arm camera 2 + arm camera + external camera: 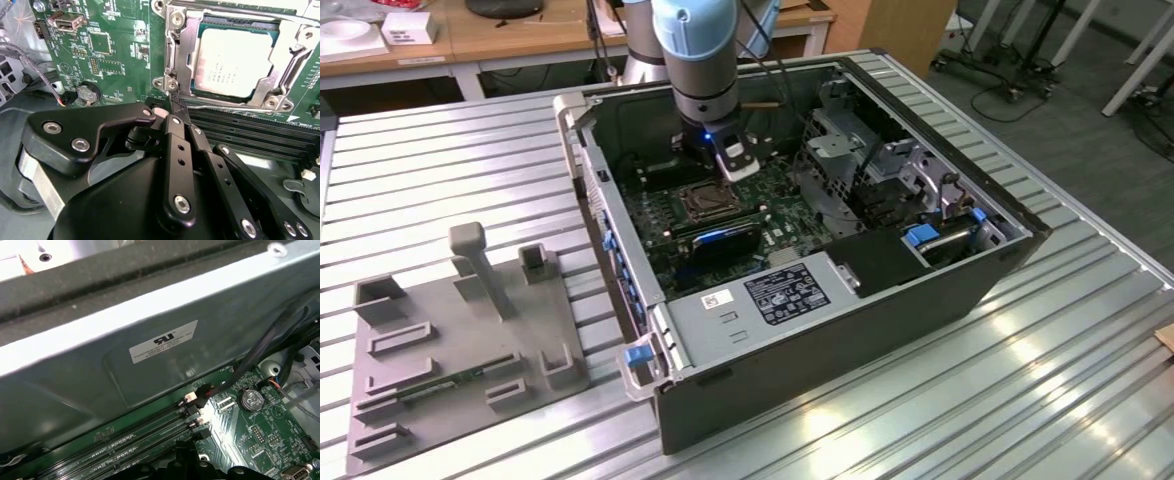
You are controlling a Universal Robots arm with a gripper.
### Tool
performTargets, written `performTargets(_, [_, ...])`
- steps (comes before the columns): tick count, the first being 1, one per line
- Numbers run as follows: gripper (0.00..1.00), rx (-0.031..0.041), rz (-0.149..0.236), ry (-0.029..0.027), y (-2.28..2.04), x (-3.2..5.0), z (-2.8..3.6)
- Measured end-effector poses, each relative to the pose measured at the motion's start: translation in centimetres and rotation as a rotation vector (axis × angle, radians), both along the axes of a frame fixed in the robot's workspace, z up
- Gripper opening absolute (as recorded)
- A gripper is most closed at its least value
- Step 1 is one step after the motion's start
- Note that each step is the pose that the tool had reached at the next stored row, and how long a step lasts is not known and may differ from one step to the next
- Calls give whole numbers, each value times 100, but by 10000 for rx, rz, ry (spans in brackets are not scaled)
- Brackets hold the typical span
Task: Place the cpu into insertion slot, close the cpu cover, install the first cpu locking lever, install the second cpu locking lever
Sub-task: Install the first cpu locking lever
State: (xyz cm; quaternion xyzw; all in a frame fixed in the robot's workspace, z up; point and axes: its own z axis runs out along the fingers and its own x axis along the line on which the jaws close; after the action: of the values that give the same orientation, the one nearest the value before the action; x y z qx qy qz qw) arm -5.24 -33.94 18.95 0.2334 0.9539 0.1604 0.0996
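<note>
In the second wrist view the pale silvery cpu [232,62] lies flat in the insertion slot, and the silvery cpu cover [186,60] is folded down around it. A thin wire locking lever [235,107] runs along the socket's edge beside the memory slots. My gripper [176,106] is shut, its black fingers [177,145] pressed together with their tips at that lever's end, by the socket's corner. I cannot tell whether the wire is pinched between them. In the exterior view the gripper [727,168] hangs inside the computer case just above the insertion slot [707,202].
The open computer case [854,300] lies on a ribbed metal table [440,170]. Drive cages [881,170] fill its side toward the exterior view's right. A grey fixture plate [454,340] sits at the exterior view's left. The case wall [150,315] and memory slots [140,435] are close to the wrist.
</note>
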Motion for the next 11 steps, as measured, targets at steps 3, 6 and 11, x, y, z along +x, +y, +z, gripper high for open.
performTargets(3, [11,-3,-20,3,8,0,1])
performTargets(6, [11,-3,-40,3,9,-1,2])
performTargets(11, [11,-3,-78,6,10,0,35])
